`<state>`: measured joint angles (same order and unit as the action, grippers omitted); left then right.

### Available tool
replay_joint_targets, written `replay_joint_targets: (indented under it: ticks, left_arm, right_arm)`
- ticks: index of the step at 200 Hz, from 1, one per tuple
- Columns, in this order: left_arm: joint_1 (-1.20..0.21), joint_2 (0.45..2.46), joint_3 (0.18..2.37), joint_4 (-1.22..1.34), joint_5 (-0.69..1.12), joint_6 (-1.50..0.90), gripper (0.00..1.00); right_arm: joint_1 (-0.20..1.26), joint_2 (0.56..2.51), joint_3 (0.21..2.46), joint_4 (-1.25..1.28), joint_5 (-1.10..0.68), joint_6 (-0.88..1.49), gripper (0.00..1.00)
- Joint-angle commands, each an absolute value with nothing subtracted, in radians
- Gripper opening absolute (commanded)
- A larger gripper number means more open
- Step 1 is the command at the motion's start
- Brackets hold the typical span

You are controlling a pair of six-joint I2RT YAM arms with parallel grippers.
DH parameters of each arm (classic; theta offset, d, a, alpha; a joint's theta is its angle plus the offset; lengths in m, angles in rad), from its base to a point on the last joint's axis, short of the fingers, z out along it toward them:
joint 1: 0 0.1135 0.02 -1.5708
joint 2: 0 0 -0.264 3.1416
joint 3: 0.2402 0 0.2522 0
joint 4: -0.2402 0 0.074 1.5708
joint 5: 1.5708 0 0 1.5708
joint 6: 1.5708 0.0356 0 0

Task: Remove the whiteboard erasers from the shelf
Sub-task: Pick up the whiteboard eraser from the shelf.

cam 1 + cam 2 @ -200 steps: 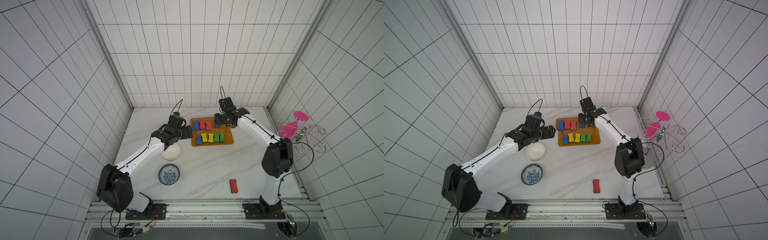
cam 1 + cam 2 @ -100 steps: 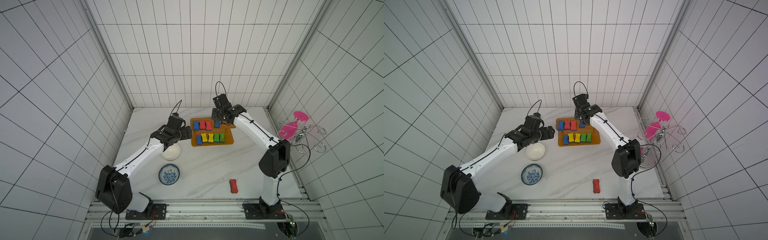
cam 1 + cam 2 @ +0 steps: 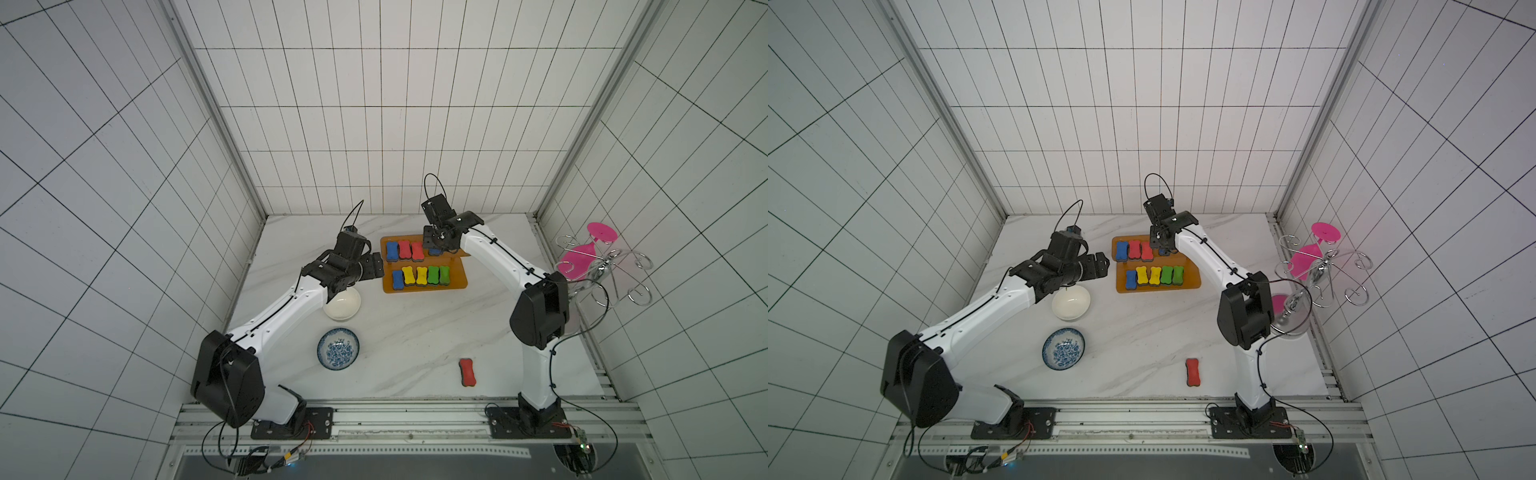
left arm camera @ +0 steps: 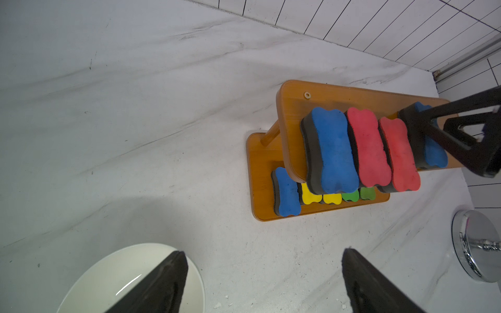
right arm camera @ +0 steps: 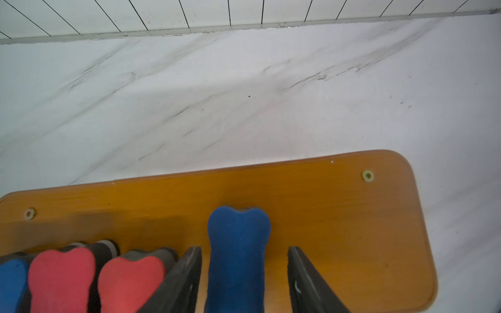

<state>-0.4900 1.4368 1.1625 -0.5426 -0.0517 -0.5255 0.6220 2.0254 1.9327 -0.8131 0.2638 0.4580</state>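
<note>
- The right claw [image 5: 244,248] stands partly open above the upper tier of the orange shelf [image 5: 339,216]. Its two fingers [image 5: 189,271] straddle a blue eraser [image 5: 237,230] that lies flat on that tier.
- A clear gap shows between the eraser and one finger. The other finger sits very close, and contact there cannot be told. The claw grips nothing.
- Just beside this claw on the same tier lie two red erasers [image 5: 62,273] and then a second blue eraser [image 5: 10,281], packed side by side.
- Below the claw, on the lower tier, sits a row of a third blue eraser [image 3: 397,279], two yellow erasers [image 3: 409,276] and two green erasers [image 3: 433,275].
- Well apart from the right claw, near that arm's base, a loose red eraser [image 3: 467,372] lies on the marble table [image 3: 407,332], off the shelf.
- The left claw [image 4: 264,252] is spread wide and empty, hovering just off the shelf's end nearest the second blue eraser.
- Under the left claw's wrist sits a plain white bowl [image 3: 343,305]. A blue-patterned bowl [image 3: 338,348] lies further back towards that arm's base.
- A chrome wire rack [image 3: 602,266] holding pink glasses stands at the table's edge, well apart from the right claw.
</note>
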Motion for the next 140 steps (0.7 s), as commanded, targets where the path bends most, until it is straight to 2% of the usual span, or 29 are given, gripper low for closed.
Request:
replay_joint_targets:
  ticks: [1,94,116,140]
  left_arm:
    - [-0.487,1.432,1.161,-0.548,-0.058,-0.531,0.93]
    - [-0.486,1.436,1.164,-0.554,-0.069,-0.529,0.93]
    - [-0.484,1.437,1.164,-0.557,-0.077,-0.526,0.93]
    - [-0.482,1.433,1.17,-0.561,-0.074,-0.522,0.93]
  right_arm:
    - [0.606,2.056,1.924,-0.823,0.249,0.45,0.5]
    - [0.6,2.072,1.902,-0.805,0.231,0.445,0.45]
    - [0.599,2.083,1.898,-0.805,0.222,0.443,0.37]
    - [0.595,2.081,1.885,-0.805,0.207,0.446,0.23]
